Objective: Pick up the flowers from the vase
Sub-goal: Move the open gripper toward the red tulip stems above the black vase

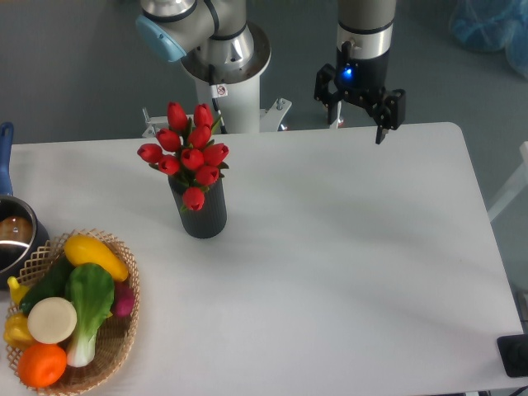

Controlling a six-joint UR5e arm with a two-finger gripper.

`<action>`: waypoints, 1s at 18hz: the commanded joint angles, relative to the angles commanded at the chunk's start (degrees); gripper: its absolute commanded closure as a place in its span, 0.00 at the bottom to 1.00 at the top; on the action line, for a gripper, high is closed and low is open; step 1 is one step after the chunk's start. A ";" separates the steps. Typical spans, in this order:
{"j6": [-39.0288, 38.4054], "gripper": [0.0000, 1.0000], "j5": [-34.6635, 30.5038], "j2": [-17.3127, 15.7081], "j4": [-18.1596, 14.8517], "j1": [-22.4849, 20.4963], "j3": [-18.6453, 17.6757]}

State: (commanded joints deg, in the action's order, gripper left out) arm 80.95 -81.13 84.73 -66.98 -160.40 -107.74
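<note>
The flowers, a bunch of red tulip buds with green leaves, stand in the black ribbed vase on the left half of the white table. My gripper hangs over the table's far edge, well to the right of the vase and apart from it. Its two black fingers are spread wide with nothing between them, so it is open. One fingertip points down at the table's back edge.
A wicker basket of colourful vegetables sits at the front left corner. A metal pot with a blue handle pokes in at the left edge. The arm's white base rises behind the vase. A dark object lies at the lower right.
</note>
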 joint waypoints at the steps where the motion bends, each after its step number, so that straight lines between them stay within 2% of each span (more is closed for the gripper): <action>1: 0.00 0.00 1.66 -1.22 0.44 -0.18 -1.67; 5: 0.00 0.00 6.07 -3.87 10.79 0.17 -9.49; 6: 0.00 0.00 8.43 -4.31 11.86 0.09 -10.64; 14: -0.09 0.00 30.48 -9.06 12.04 0.26 -17.32; 18: 0.53 0.00 36.39 -9.59 12.48 0.44 -20.75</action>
State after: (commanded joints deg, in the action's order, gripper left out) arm 81.47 -44.75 75.14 -54.49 -159.96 -128.49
